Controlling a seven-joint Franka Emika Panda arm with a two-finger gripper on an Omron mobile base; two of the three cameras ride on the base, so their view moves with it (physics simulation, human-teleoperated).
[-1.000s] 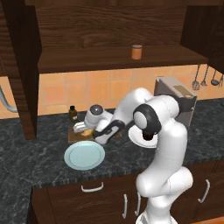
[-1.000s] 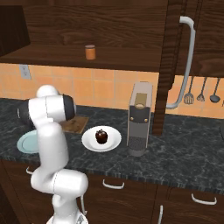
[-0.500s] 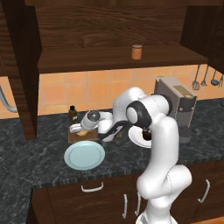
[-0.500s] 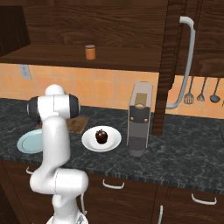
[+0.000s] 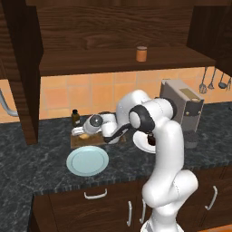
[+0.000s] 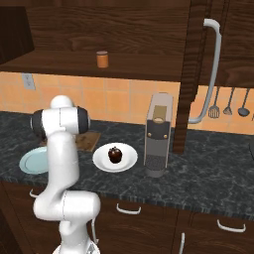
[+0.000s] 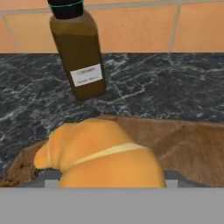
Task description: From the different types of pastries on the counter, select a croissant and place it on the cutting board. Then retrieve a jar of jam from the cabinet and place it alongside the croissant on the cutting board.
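Over the dark counter (image 5: pixel 41 167) the white arm bends at its elbow and reaches low to the left, so the hand lies almost flat above the cutting board (image 5: pixel 90 140). The gripper (image 5: pixel 80 132) sits at the far left end of the arm, just over the board. Its fingers are apart, with the croissant (image 7: pixel 98 153) sitting between them. I cannot tell if the fingers are pressing on the croissant or just standing beside it.

From the hand camera, the croissant is very close and rests on the brown board (image 7: pixel 188 144). Behind it a dark brown bottle (image 7: pixel 78 52) with a small label stands upright on the counter, near the orange wall tiles.

A round pale blue plate (image 5: pixel 87 161) lies on the counter just in front of the board. A white plate (image 6: pixel 115 158) with the chocolate cupcake (image 6: pixel 115 155) sits to the right, beside a tall grey machine (image 6: pixel 158 134).

Up in the cabinet (image 5: pixel 113 59), the jar of jam (image 5: pixel 142 53) stands on the shelf, well apart from the gripper.
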